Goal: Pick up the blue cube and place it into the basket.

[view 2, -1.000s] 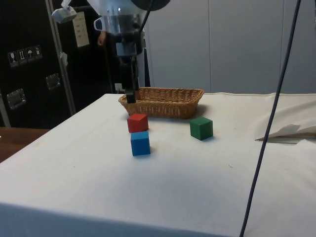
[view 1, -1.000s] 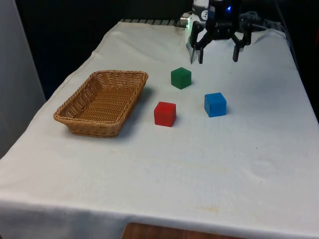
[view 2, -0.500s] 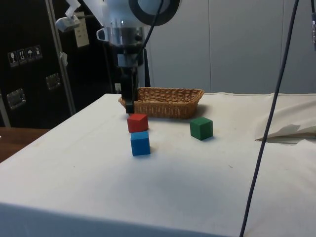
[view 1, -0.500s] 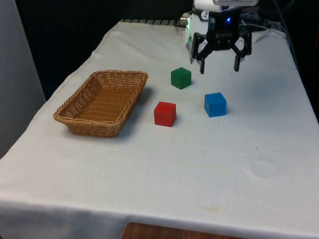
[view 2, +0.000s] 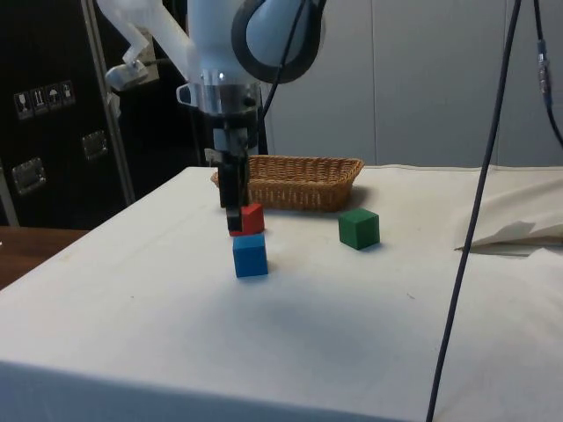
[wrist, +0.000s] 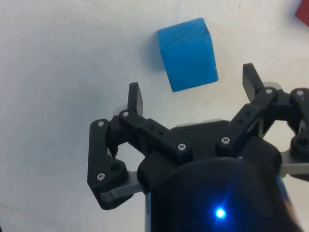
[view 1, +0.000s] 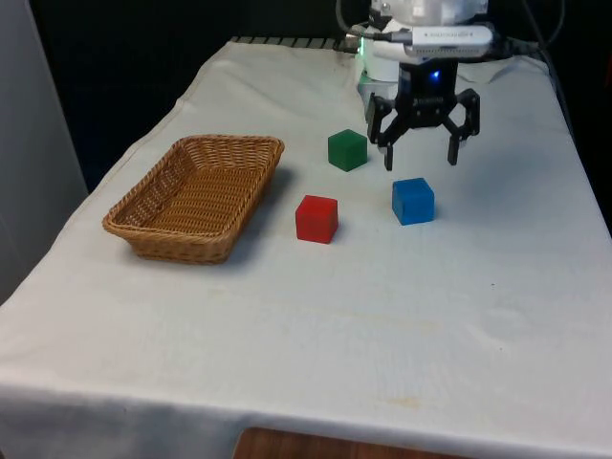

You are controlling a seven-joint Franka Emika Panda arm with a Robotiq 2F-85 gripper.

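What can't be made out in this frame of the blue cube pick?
- Red cube, side view: its near part is hidden behind the gripper and the blue cube.
- Red cube, wrist view: cut off by the picture's edge.
- Basket, side view: the low angle hides its floor, and the arm covers one end.
- Gripper height above the blue cube: not settled by the front view.

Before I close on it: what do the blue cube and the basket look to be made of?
Blue cube: probably painted wood or hard plastic; matte, sharp-edged, with faint parallel lines on its upper face in the wrist view. Basket: woven wicker or rattan, tan, with visible weave and a braided rim.
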